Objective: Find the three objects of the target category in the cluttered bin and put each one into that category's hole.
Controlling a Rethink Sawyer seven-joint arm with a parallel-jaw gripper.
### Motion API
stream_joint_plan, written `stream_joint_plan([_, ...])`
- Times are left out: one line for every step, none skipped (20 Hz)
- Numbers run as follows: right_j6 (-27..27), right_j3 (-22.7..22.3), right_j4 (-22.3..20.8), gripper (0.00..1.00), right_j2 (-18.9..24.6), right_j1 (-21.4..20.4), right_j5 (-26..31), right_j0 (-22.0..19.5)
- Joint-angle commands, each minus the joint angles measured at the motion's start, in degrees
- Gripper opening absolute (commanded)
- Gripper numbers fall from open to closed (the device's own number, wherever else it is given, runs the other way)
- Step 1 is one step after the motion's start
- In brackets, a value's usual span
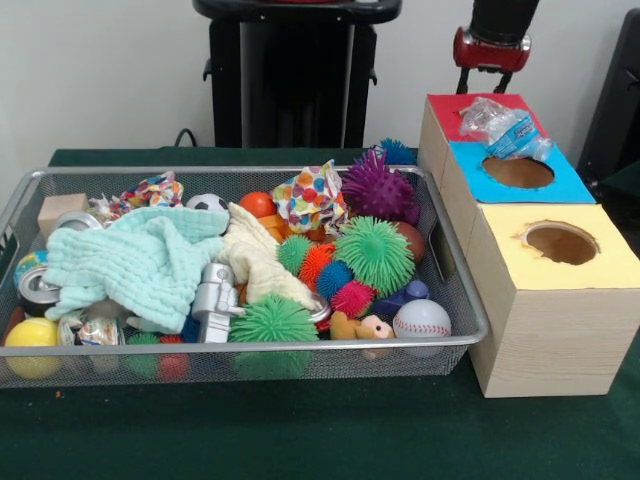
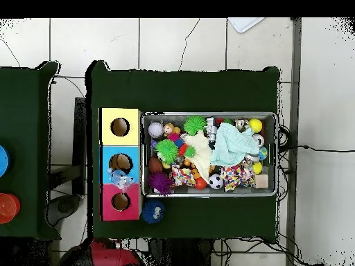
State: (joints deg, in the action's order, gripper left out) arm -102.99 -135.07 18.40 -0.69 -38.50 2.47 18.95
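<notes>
Plainly, the crushed bottle (image 1: 505,128) is the one task thing already at the holes: it lies tilted across the red and blue lids of the box (image 1: 545,340), resting at the blue hole's (image 1: 518,171) 11 o'clock rim and not down inside. My worry is that it stays wedged there; a light, springy plastic thing could bridge the opening or slide off the lid if nudged carelessly. The arm (image 1: 492,48) hangs just at the bottle's 12 o'clock, and below its red wrist both black fingers show, so I can tell the gripper stands open. Which things in the bin (image 1: 455,300) share its category is hard to judge; cans (image 1: 36,290) sit at the bin's 9 o'clock edge, half under the green cloth (image 1: 140,262), and pulling one free could drag the cloth or spill the spiky balls (image 1: 374,255) crowding the middle. The baseball (image 1: 421,318) at 4 o'clock could roll into any gap. No brand, label or writing can be read anywhere. Bin and box stand on the green worktop (image 1: 300,430).
</notes>
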Motion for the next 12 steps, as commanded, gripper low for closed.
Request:
stream_joint_plan([-13.18, 6.93, 2.67, 1.0, 2.53, 3.03, -4.01, -1.52])
stream_joint_plan([-13.08, 7.01, 2.75, 1.0, 2.4, 2.99, -3.88, -1.41])
stream_joint_plan([-12.99, 7.1, 2.82, 1.0, 2.27, 2.94, -3.74, -1.3])
stream_joint_plan([-12.89, 7.18, 2.89, 1.0, 2.14, 2.9, -3.61, -1.19])
stream_joint_plan([-12.73, 7.44, 3.23, 1.0, 1.63, 2.39, -2.5, -0.55])
stream_joint_plan([-12.83, 7.61, 3.79, 1.0, 1.02, 1.55, -1.0, 0.39])
stream_joint_plan([-12.85, 7.87, 4.3, 1.0, 0.24, 0.73, 0.96, 1.19])
stream_joint_plan([-13.08, 7.85, 4.64, 1.0, -0.59, -0.17, 2.6, 2.16])
stream_joint_plan([-13.3, 7.83, 4.99, 1.0, -1.42, -1.08, 4.24, 3.13])
stream_joint_plan([-13.49, 7.6, 5.04, 1.0, -2.09, -2.39, 6.46, 3.94])
stream_joint_plan([-14.01, 6.68, 4.99, 1.0, -2.39, -4.25, 8.44, 4.69])
stream_joint_plan([-14.52, 6.31, 4.81, 1.0, -3.32, -6.08, 11.11, 5.76])
